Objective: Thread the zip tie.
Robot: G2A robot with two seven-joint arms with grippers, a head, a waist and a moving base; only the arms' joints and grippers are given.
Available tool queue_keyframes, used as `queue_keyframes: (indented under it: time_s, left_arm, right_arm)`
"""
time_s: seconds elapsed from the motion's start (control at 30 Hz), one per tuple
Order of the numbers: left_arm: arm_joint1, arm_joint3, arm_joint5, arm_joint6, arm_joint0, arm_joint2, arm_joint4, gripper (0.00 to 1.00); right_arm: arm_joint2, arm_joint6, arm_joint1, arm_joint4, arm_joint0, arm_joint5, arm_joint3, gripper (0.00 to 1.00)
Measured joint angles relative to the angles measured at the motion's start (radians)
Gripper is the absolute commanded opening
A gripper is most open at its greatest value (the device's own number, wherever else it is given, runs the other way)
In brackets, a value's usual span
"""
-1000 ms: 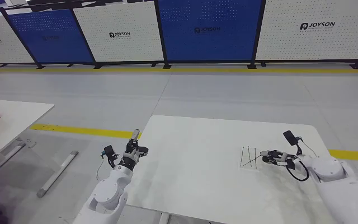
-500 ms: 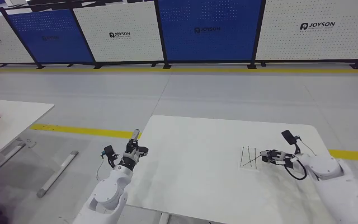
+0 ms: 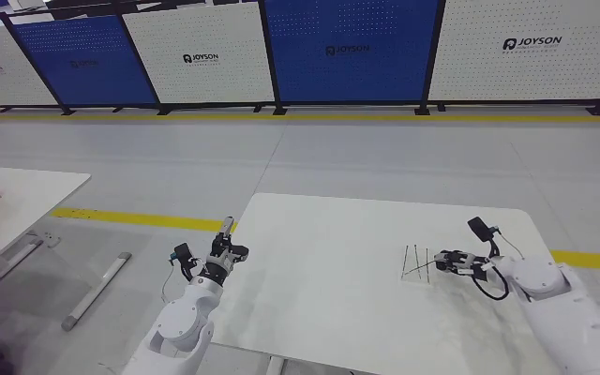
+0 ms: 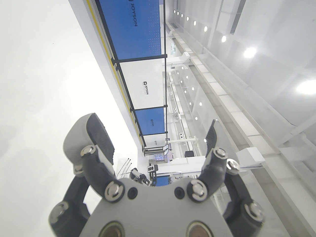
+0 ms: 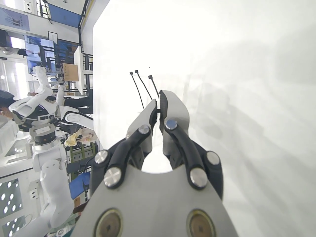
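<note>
right gripper [image 5: 158,98] pinched on the tail end of one zip tie [image 5: 153,86], lower right of the top view, over the table [image 3: 328,244] | three more zip ties [image 5: 136,71] just beside | left gripper [image 4: 153,129] spread, empty, lower left | judged light, thin, springy, slick: grip near tail, leave head free
</note>
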Motion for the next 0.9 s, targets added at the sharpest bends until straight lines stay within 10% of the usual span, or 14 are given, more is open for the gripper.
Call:
queue_keyframes:
  time_s: [0.9]
  left_arm:
    - [0.000,0.000,0.000,0.000,0.000,0.000,0.000,1.00]
  right_arm:
    - [0.073,-0.001,0.031,0.001,-0.064,-0.027,-0.083,0.00]
